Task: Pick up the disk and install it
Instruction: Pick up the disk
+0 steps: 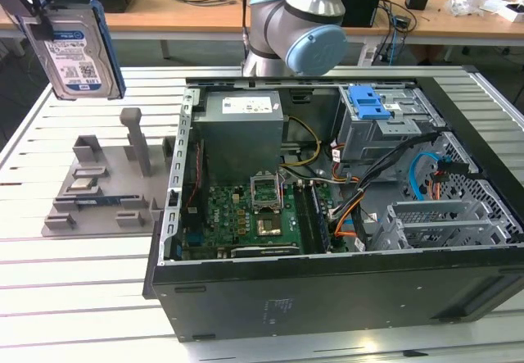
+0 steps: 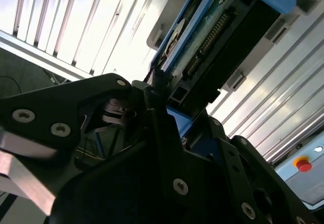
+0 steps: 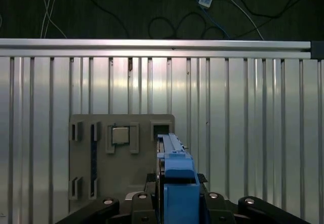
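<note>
**A:** What's the layout, big things first?

**B:** A slatted table (image 1: 49, 297) carries an open computer case (image 1: 327, 306). To the exterior view's left of the case sits a grey holder (image 1: 90, 191). The disk (image 1: 78, 52) hangs in the air above that holder, touching neither it nor the table.

**A:** And the gripper?

**B:** The gripper (image 1: 37, 20) is closed on one end of the disk, clamping it across its thickness. In the first wrist view the blue carrier frame (image 3: 177, 183) sits between the jaws.

**A:** How will it handle?

**B:** It's stiff and, I'd judge, dense for its size, with smooth metal faces that could slip. The circuit board and connector pins (image 2: 205, 42) look fragile. Holding it by the framed edges, away from them, seems right.
</note>
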Controlling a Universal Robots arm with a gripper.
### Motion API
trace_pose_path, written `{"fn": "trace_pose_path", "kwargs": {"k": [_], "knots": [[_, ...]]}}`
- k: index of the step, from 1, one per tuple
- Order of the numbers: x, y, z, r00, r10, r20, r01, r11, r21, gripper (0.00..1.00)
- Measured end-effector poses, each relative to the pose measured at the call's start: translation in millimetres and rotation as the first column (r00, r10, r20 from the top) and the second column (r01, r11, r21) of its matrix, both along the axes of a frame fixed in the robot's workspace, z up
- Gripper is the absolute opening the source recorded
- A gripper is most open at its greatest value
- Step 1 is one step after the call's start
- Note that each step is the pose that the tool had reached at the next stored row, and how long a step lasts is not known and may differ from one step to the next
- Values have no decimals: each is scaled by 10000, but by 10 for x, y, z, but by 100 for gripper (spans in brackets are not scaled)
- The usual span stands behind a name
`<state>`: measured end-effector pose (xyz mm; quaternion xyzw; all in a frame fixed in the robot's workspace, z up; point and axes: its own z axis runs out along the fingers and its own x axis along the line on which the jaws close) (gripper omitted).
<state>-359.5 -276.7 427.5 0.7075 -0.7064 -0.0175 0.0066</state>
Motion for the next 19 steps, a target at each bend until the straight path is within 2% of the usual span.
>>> {"fn": "trace_pose_path", "kwargs": {"k": [5,14,19], "knots": [[0,5,119,10000,1,-1,-1,10000,1,37],[0,11,396,10000,0,-1,0,10000,1,37],[0,13,575,10000,0,-2,0,10000,1,37]]}}
